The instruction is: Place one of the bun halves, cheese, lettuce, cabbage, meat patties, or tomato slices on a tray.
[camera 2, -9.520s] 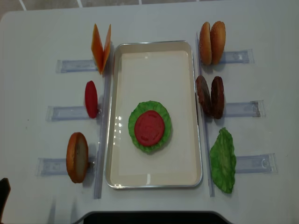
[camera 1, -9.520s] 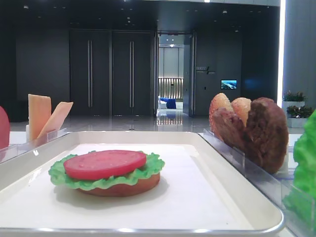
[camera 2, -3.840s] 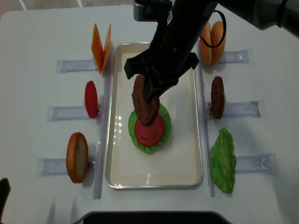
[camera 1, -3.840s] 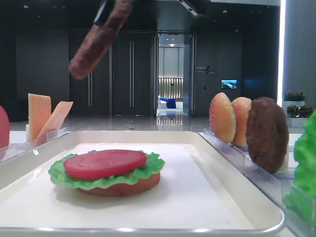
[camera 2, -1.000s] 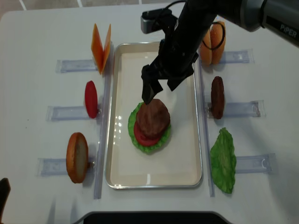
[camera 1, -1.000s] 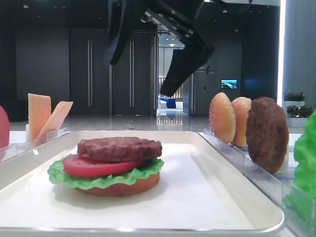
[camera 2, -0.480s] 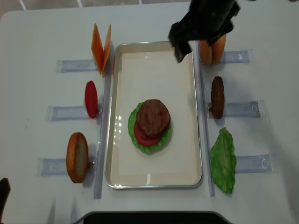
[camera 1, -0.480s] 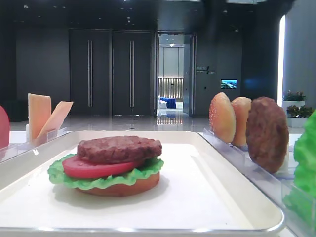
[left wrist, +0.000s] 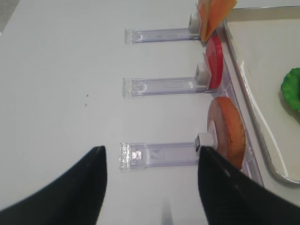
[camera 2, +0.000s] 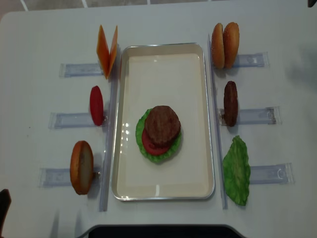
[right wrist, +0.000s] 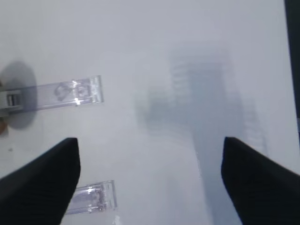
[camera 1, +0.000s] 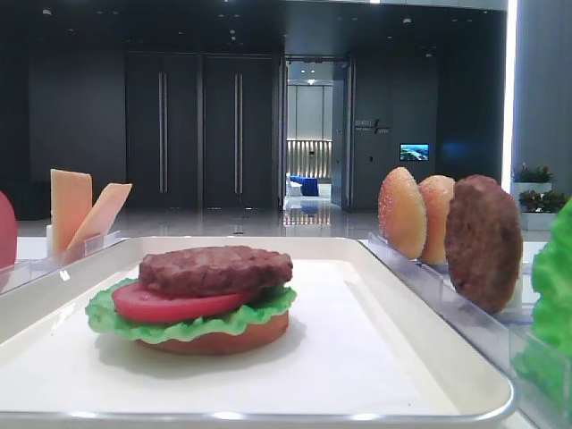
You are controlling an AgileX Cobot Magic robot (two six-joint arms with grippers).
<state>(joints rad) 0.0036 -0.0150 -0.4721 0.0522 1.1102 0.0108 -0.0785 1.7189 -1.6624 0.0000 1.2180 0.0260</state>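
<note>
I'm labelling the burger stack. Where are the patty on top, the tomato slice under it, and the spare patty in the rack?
stacked patty [camera 2: 162, 124], overhead view, top face.
tomato slice [camera 2: 150, 145], overhead view, exposed lower-left edge.
spare patty [camera 2: 230, 103], overhead view, upright disc's edge.

Behind my bench stands a dark wall [camera 1: 80, 116] with tall double doors [camera 1: 200, 134]; a lit corridor [camera 1: 309, 134] opens beyond; glossy floor [camera 1: 223, 222].

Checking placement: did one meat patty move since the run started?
Yes. One meat patty went left from the rack's remaining patty onto the tomato slice stack in the tray.
</note>
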